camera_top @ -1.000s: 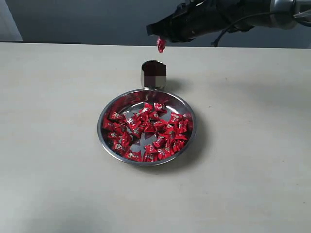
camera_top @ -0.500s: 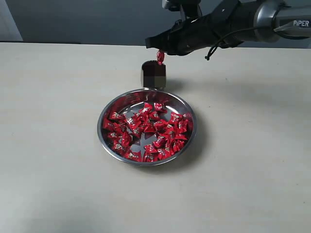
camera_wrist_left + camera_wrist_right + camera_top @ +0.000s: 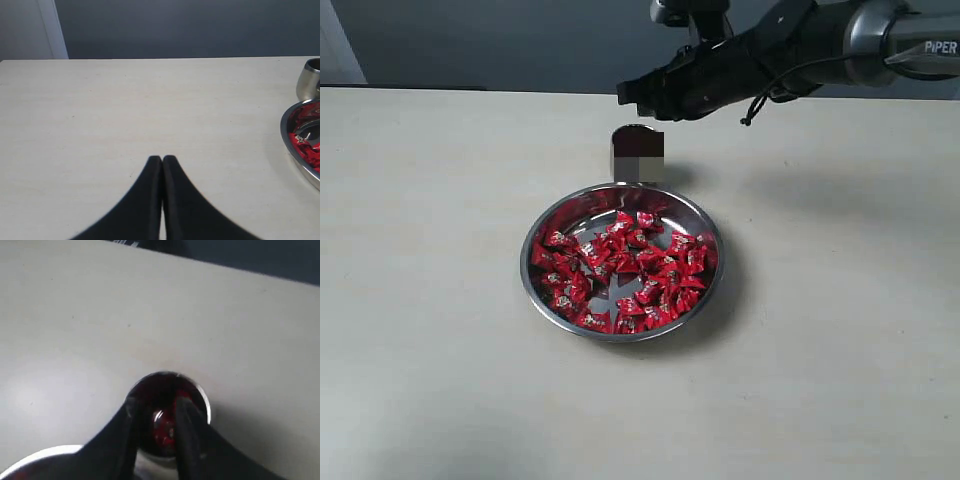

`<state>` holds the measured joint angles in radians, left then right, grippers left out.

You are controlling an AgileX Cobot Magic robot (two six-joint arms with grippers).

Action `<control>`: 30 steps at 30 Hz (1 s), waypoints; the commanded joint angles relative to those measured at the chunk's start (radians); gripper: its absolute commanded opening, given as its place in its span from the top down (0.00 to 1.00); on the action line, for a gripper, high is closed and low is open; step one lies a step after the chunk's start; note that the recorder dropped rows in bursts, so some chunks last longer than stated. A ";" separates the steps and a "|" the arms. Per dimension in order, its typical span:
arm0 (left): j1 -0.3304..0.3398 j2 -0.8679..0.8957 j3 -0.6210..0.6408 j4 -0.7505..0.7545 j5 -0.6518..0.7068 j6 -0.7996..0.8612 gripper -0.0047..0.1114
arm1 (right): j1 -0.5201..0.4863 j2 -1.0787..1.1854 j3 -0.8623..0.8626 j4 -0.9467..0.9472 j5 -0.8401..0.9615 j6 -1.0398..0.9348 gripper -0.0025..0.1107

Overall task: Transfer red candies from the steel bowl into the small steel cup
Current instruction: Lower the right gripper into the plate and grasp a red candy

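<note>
So the right gripper [image 3: 638,100] is seen hanging just above the small steel cup [image 3: 637,155], reached in from the right side of the exterior view. In the right wrist view its two dark fingers [image 3: 186,420] are held apart with a clear gap between them. Nothing is pinched in that gap, so the right gripper [image 3: 156,410] can be called empty and parted. The small steel cup [image 3: 200,395] is looked straight down into through the gap, and something red and shiny is made out inside it, though it's too blurry for any count. The cup is stood upright on the pale table [image 3: 440,300], just behind the steel bowl [image 3: 582,207]; whether the two touch can't really be told from here. The red candies [image 3: 625,270] are piled loosely in the bowl, mostly spread over the middle and front, with a bit of bare steel shown toward the back rim. The left gripper [image 3: 162,159] is only caught in its own wrist view, where the black tips are pressed together with nothing between them, held over bare table well off to the side of the dishes. In that same view the steel bowl [image 3: 286,131], some red candies [image 3: 306,147] and the small steel cup [image 3: 311,79] are cut off at the frame edge.
</note>
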<state>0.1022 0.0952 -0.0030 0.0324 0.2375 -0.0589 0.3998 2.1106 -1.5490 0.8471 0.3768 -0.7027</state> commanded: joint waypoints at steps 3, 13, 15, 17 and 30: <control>-0.005 -0.007 0.003 0.001 -0.004 -0.002 0.96 | 0.042 -0.011 -0.002 -0.027 0.420 -0.095 0.75; -0.005 -0.007 0.003 0.001 -0.004 -0.002 0.96 | 0.129 0.042 -0.002 -0.269 0.342 -0.054 0.55; -0.005 -0.007 0.003 0.001 -0.004 -0.002 0.96 | 0.125 0.052 -0.002 -0.312 0.277 0.035 0.55; -0.005 -0.007 0.003 0.001 -0.004 -0.002 0.96 | 0.125 0.059 -0.002 -0.321 0.240 0.076 0.55; -0.005 -0.007 0.003 0.001 -0.004 -0.002 0.96 | 0.125 0.108 -0.002 -0.316 0.130 0.080 0.55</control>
<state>0.1022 0.0952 -0.0030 0.0324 0.2375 -0.0589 0.5300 2.2104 -1.5490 0.5328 0.5272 -0.6233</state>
